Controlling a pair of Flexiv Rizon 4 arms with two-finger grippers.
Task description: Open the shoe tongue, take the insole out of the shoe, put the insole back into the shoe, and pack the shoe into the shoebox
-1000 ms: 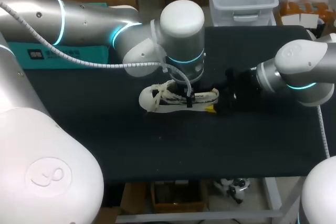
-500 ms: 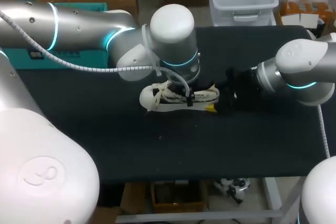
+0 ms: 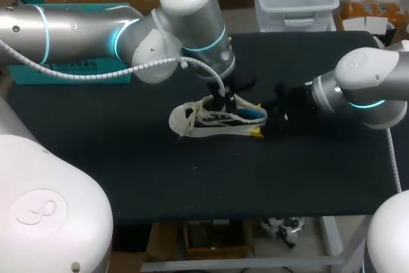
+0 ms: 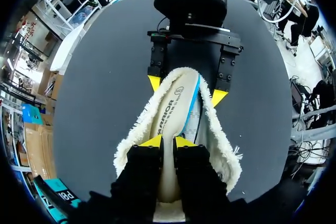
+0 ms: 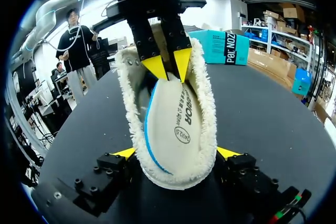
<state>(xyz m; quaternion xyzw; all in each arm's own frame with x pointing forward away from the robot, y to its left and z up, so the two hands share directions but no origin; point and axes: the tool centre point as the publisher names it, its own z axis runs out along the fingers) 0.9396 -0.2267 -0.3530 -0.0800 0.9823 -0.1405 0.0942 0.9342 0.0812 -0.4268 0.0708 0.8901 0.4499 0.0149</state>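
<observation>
1. Judging the insole (image 4: pixel 176 114) to be light, thin and floppy, we are expecting it to bend and drag against the fleece rather than slide out like a stiff plate. A pinch on its thin edge toward the forefoot is looking to us like the sensible hold.
2. We are seeing the left tool (image 4: pixel 167 141) pinching the insole. Its two yellow tips are pressing on the thin edge from either side, above the opening of the shoe (image 3: pixel 217 119).
3. We are seeing the right tool (image 5: pixel 177 153) straddling the heel, with a yellow tip touching the fleecy collar on each side. We are reading this as clamping the shoe and bracing it against the pull.
4. We are judging the shoe itself to be light, with a soft upper that is likely to squash under a hard grip. The heel, backed by the sole, is probably the firmest place to hold it.
5. The shoe is sitting on its sole near the middle of the black tabletop (image 3: pixel 192 183), its toe pointing toward our left side and its heel toward the right arm.
6. It is showing as a low, pale shoe with shaggy cream fleece around the opening and cream laces (image 3: pixel 192 116) lying loose over the front.
7. The insole is showing pale cream with dark print and a blue edge. Its heel end is sitting inside the shoe and its front end is standing raised in the left tool.
</observation>
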